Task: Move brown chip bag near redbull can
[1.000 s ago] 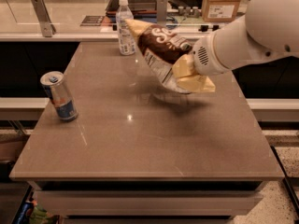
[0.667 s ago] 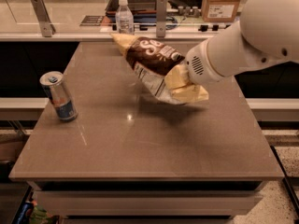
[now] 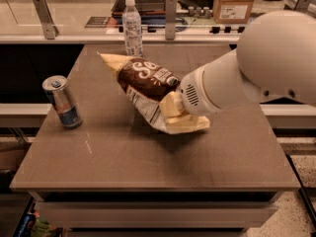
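Note:
The brown chip bag [image 3: 147,80], dark brown with white script and pale yellow corners, is held tilted above the middle of the table. My gripper [image 3: 178,113] is shut on the bag's lower right end, its pale fingers [image 3: 172,104] clamping the crinkled edge. The redbull can [image 3: 62,101], silver and blue with a pull-tab top, stands upright near the table's left edge, well to the left of the bag.
A clear plastic water bottle [image 3: 132,27] with a white cap stands at the table's back edge. The brown table [image 3: 148,157] has open surface in front. My white arm [image 3: 266,63] comes in from the right. A counter with a cardboard box [image 3: 235,2] lies behind.
My gripper has carried the chip bag to the left and toward the front of the table, closer to the can. The can and bottle have not moved.

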